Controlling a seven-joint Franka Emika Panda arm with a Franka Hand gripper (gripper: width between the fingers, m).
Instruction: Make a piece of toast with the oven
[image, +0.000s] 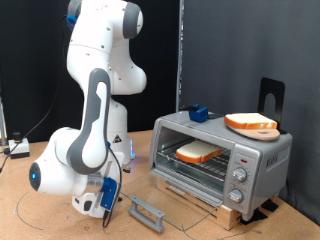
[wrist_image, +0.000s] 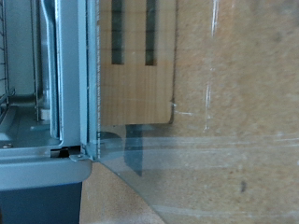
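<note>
Toast (image: 199, 152) inside oven (image: 222, 160), seemingly exterior-only.

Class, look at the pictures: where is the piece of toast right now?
In the exterior view the toast lies on the rack inside the open oven, at the picture's right, below a second slice on the oven's top.

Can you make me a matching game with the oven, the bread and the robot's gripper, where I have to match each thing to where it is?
Things:
1. piece of toast
2. second bread slice
3. gripper
4. blue object

Places:
A. down low near the table, by the open oven door's handle
B. on the round wooden board on top of the oven
C. on the rack inside the oven
D. on the oven's top, towards the exterior view's left

Pairs: 1-C, 2-B, 3-A, 4-D
</note>
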